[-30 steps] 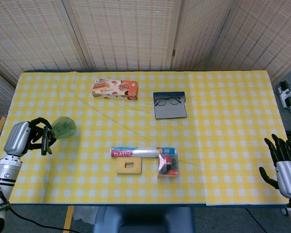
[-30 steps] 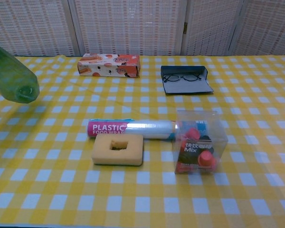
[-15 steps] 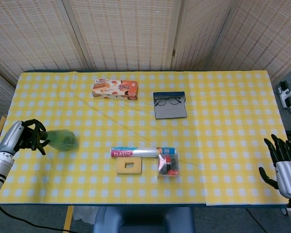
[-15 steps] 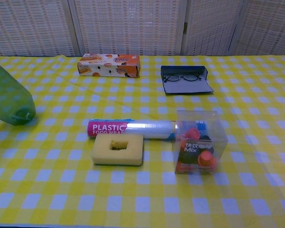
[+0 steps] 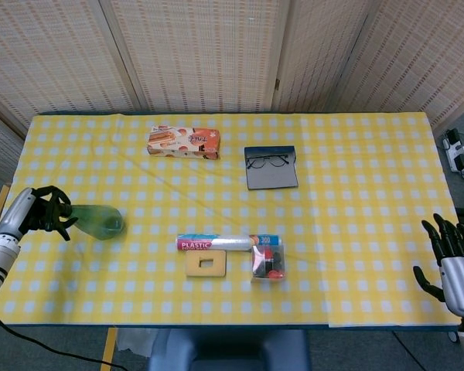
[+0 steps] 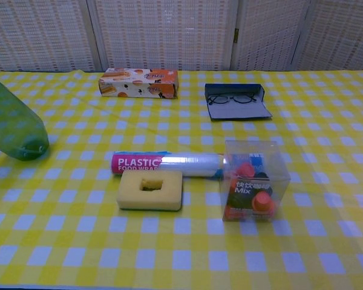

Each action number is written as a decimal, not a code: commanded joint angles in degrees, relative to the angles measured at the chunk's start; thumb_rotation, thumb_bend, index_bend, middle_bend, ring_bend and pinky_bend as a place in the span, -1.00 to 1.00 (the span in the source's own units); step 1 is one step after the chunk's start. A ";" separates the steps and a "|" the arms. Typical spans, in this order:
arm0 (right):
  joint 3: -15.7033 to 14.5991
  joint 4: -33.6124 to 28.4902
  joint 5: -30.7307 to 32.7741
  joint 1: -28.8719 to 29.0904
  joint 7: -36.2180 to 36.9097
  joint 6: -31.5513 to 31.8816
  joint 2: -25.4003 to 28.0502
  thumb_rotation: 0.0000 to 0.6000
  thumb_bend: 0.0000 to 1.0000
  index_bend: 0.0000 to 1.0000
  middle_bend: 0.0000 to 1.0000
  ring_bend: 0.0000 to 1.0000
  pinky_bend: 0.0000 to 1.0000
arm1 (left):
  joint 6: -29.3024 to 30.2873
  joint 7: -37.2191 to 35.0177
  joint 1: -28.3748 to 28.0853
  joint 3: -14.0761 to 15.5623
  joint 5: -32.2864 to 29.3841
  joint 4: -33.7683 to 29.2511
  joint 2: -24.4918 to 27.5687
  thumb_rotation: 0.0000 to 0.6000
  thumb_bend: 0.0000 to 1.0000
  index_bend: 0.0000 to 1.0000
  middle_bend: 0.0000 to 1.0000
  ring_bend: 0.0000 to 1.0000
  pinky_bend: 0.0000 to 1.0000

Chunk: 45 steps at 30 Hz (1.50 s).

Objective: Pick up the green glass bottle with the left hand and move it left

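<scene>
The green glass bottle leans over at the table's left side, its base low on the checked cloth and its neck pointing left. My left hand grips the bottle's neck end, fingers curled around it, right at the left table edge. In the chest view only the bottle's body shows at the left border, and the hand is out of frame. My right hand hangs off the table's front right corner with fingers spread and holding nothing.
A snack box and an open glasses case lie at the back. A plastic wrap roll, a yellow sponge and a clear box of red items sit at the front middle, right of the bottle.
The left hand has moved slightly left and tilted the bottle, whose base has sunk from raised to low on the cloth. The right hand has not moved.
</scene>
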 commanded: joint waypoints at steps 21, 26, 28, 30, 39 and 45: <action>0.16 -0.12 0.28 -0.01 0.02 -0.09 0.16 1.00 -0.25 -1.00 -1.00 -1.00 -1.00 | -3.61 -0.05 -2.20 -0.57 -1.64 5.79 -2.57 1.00 0.11 0.20 1.00 1.00 1.00; 0.29 -0.12 0.60 0.03 -0.10 -0.21 0.13 1.00 -0.25 -1.00 -1.00 -1.00 -1.00 | -4.05 0.14 -2.70 -0.80 -1.77 6.64 -3.18 1.00 -0.05 -0.08 1.00 1.00 1.00; 0.33 -0.12 0.76 0.05 -0.06 -0.31 0.16 1.00 -0.25 -1.00 -1.00 -1.00 -1.00 | -3.91 -0.13 -2.68 -1.03 -1.78 6.92 -3.41 1.00 -0.20 -0.23 1.00 1.00 1.00; 0.37 -0.11 0.81 0.10 0.00 -0.38 0.20 1.00 -0.25 -1.00 -1.00 -1.00 -1.00 | -3.89 -0.49 -2.63 -1.28 -1.72 7.16 -3.54 1.00 -0.31 -0.35 1.00 1.00 1.00; 0.43 0.28 0.35 -0.08 0.06 0.35 -0.15 1.00 -0.25 -1.00 -1.00 -1.00 -1.00 | -3.66 -1.95 -1.86 -1.86 0.04 7.72 -3.76 1.00 -0.53 -0.53 1.00 1.00 1.00; 0.42 0.17 0.48 -0.04 -0.17 0.16 -0.14 1.00 -0.25 -1.00 -1.00 -1.00 -1.00 | -3.44 -2.56 -1.18 -2.03 1.00 7.28 -3.05 1.00 -0.53 -0.55 1.00 1.00 1.00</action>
